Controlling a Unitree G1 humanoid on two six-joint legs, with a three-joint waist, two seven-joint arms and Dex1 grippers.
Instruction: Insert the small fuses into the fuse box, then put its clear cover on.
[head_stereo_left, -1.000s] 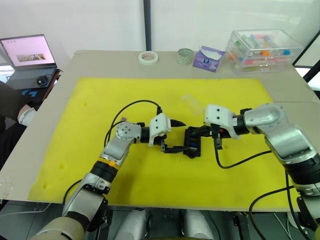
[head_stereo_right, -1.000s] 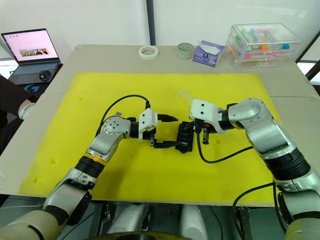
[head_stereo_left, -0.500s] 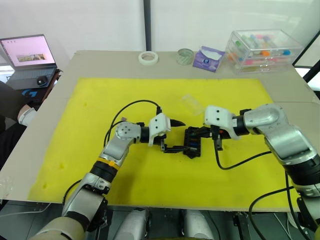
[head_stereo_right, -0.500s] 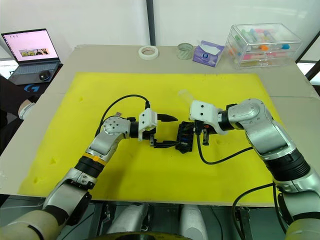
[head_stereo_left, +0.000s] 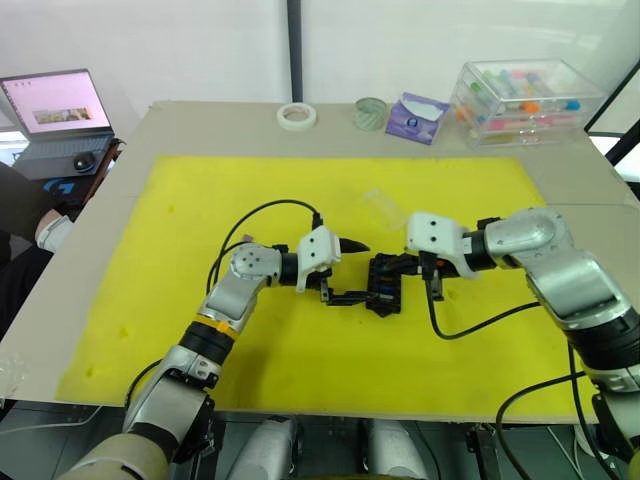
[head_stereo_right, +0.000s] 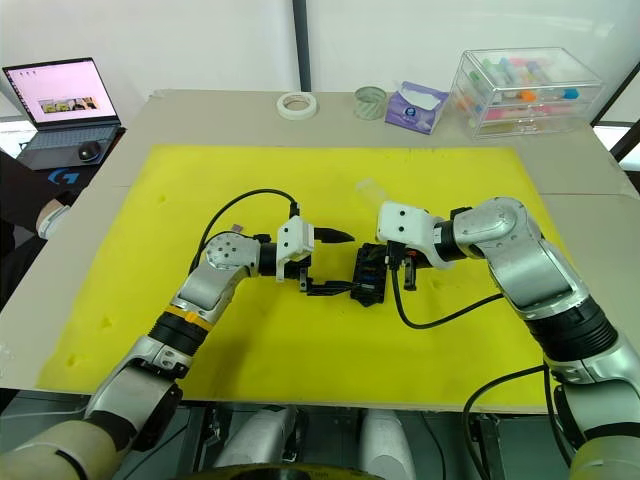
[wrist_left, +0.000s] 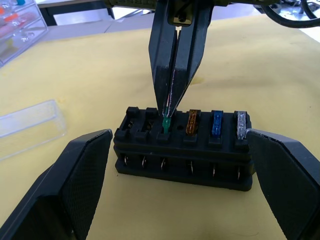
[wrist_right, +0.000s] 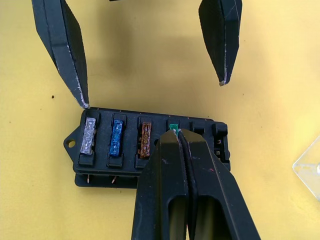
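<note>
The black fuse box (wrist_left: 185, 152) lies on the yellow mat (head_stereo_left: 200, 200). Orange (wrist_left: 192, 121), blue (wrist_left: 217, 123) and grey (wrist_left: 240, 124) small fuses sit in its slots. My right gripper (wrist_right: 177, 134) is shut on a green fuse (wrist_left: 165, 122), whose lower end is in a slot beside the orange one. My left gripper (head_stereo_left: 352, 271) is open, one finger at each end of the box without touching it. The clear cover (head_stereo_left: 383, 205) lies on the mat just behind the box.
A large clear storage case (head_stereo_left: 525, 100), a purple tissue pack (head_stereo_left: 417, 117), a glass jar (head_stereo_left: 370, 112) and a tape roll (head_stereo_left: 297, 115) line the table's far edge. A laptop (head_stereo_left: 60, 110) stands at the far left. Black cables loop from both wrists.
My right gripper has held still with the green fuse. The left gripper and the box have stayed put.
</note>
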